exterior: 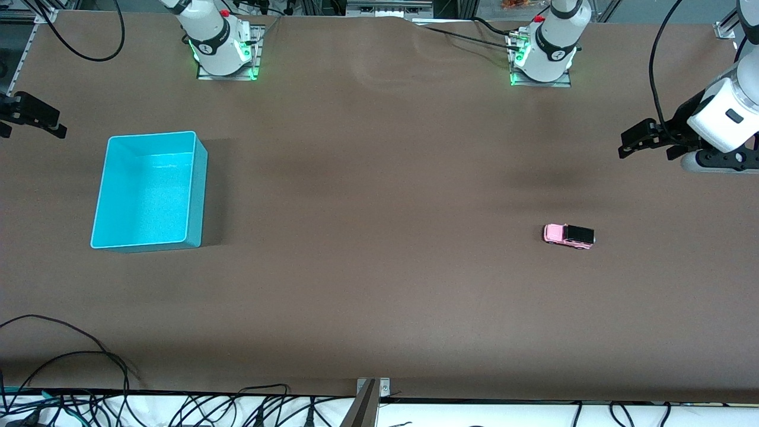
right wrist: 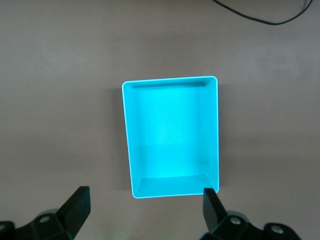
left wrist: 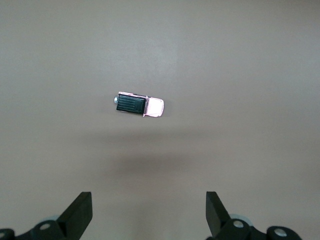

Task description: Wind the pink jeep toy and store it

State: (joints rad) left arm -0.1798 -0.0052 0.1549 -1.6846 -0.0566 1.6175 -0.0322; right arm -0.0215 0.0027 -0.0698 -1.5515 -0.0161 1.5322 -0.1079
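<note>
The pink jeep toy (exterior: pixel 568 235) sat on its wheels on the brown surface (exterior: pixel 379 284) toward the left arm's end, well apart from the empty turquoise bin (exterior: pixel 198 196) at the right arm's end. The left hand (exterior: pixel 649 142) hung high with its fingers (left wrist: pixel 77 215) spread wide, holding nothing. The right hand (exterior: pixel 29 118) waited above the bin, likewise spread and empty. To my eye the left hand ought to come straight down, line up across the jeep's narrow sides, and pinch below the black roof so the wheels stayed free to wind.
</note>
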